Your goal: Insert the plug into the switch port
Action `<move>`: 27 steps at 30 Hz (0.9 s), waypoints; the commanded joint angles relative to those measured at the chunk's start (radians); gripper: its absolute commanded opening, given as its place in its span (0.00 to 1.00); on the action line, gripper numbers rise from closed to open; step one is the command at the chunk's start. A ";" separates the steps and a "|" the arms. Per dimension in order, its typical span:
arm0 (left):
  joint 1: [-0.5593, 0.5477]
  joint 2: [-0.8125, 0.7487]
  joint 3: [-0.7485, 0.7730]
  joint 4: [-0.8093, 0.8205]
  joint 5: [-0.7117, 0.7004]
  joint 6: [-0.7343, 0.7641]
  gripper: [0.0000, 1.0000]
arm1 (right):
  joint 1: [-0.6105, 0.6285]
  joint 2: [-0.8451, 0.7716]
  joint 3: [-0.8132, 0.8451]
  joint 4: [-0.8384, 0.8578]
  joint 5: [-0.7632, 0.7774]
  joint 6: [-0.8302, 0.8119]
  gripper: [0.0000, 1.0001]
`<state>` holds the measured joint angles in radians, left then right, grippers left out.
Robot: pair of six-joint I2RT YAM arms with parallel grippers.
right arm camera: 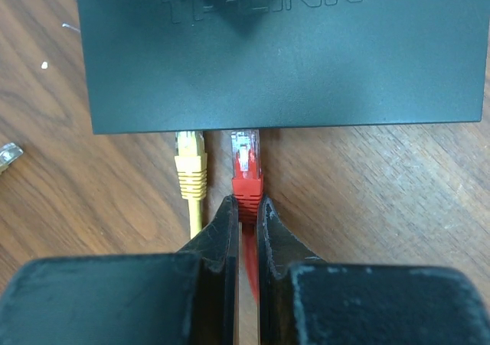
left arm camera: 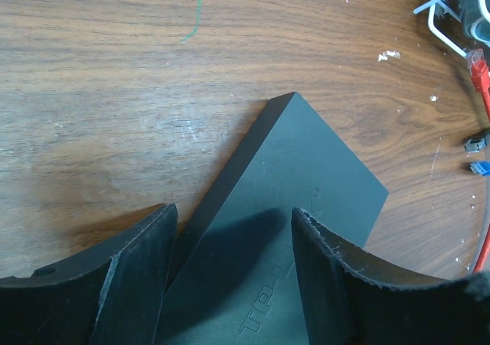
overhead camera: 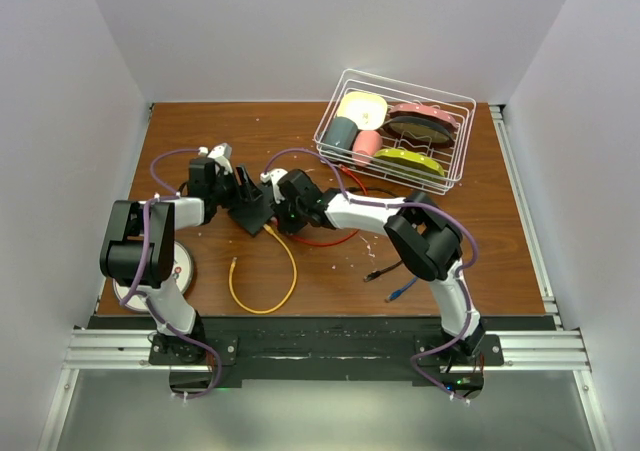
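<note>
Top external: switch mid-desk between both arms | left wrist: left claw straddles switch, bracing it; contact unclear | right wrist: right claw pinches red plug, tip at port beside seated yellow plug, aligned to push in
</note>
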<state>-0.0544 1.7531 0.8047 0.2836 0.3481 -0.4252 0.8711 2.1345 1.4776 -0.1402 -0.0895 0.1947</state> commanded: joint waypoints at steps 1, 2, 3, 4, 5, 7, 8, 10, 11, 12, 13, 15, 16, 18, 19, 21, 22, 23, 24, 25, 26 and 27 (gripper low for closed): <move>0.002 0.005 0.004 0.028 0.043 0.009 0.65 | 0.000 0.038 0.073 -0.074 0.068 0.011 0.00; 0.002 0.006 0.005 0.028 0.046 0.009 0.65 | 0.000 0.044 0.093 -0.103 0.079 0.009 0.00; 0.002 0.008 0.005 0.029 0.048 0.009 0.65 | -0.001 0.050 0.096 -0.113 0.082 0.009 0.00; 0.002 0.008 0.005 0.031 0.049 0.006 0.65 | 0.000 0.053 0.105 -0.122 0.085 0.008 0.00; 0.002 0.008 0.005 0.031 0.052 0.006 0.65 | -0.001 0.054 0.116 -0.142 0.088 0.008 0.00; 0.002 0.008 0.007 0.031 0.054 0.008 0.65 | 0.000 0.062 0.128 -0.165 0.088 0.006 0.00; 0.002 0.006 0.005 0.031 0.054 0.006 0.65 | 0.000 0.062 0.139 -0.186 0.088 0.005 0.00; 0.002 0.006 0.005 0.032 0.055 0.008 0.65 | 0.000 0.064 0.141 -0.197 0.116 0.002 0.00; 0.002 0.005 0.007 0.032 0.058 0.006 0.65 | 0.000 0.064 0.142 -0.208 0.122 -0.003 0.00; 0.002 0.005 0.007 0.034 0.058 0.008 0.65 | 0.000 0.062 0.141 -0.208 0.134 -0.008 0.00; 0.002 0.006 0.007 0.038 0.063 0.006 0.66 | 0.000 0.061 0.138 -0.207 0.135 -0.011 0.00; 0.002 0.014 0.008 0.042 0.075 0.005 0.66 | 0.000 0.061 0.135 -0.200 0.135 -0.018 0.00; 0.002 0.016 0.013 0.043 0.080 0.002 0.66 | 0.000 0.061 0.135 -0.197 0.137 -0.020 0.00; 0.002 0.022 0.010 0.054 0.103 -0.003 0.66 | 0.000 0.070 0.132 -0.181 0.134 -0.027 0.00; 0.002 0.025 0.007 0.064 0.109 -0.004 0.66 | 0.000 0.074 0.133 -0.179 0.129 -0.029 0.00; 0.002 0.026 0.005 0.075 0.133 -0.007 0.65 | 0.000 0.085 0.138 -0.179 0.122 -0.037 0.00; 0.002 0.026 0.005 0.081 0.138 -0.009 0.65 | 0.000 0.087 0.138 -0.177 0.117 -0.040 0.00; 0.002 0.026 0.002 0.084 0.152 -0.007 0.64 | 0.000 0.090 0.142 -0.177 0.113 -0.043 0.00; 0.002 0.028 0.002 0.086 0.158 -0.007 0.64 | 0.000 0.088 0.142 -0.176 0.109 -0.055 0.00; 0.001 0.028 0.004 0.092 0.166 -0.009 0.63 | 0.000 0.088 0.142 -0.173 0.111 -0.060 0.00; 0.001 0.031 0.002 0.095 0.176 -0.009 0.63 | 0.000 0.087 0.144 -0.176 0.111 -0.066 0.00; 0.001 0.031 0.001 0.098 0.181 -0.012 0.63 | 0.002 0.085 0.144 -0.174 0.111 -0.083 0.00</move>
<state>-0.0494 1.7767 0.8047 0.3248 0.4305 -0.4259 0.8734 2.1815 1.6005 -0.2981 0.0059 0.1699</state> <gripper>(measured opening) 0.638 0.056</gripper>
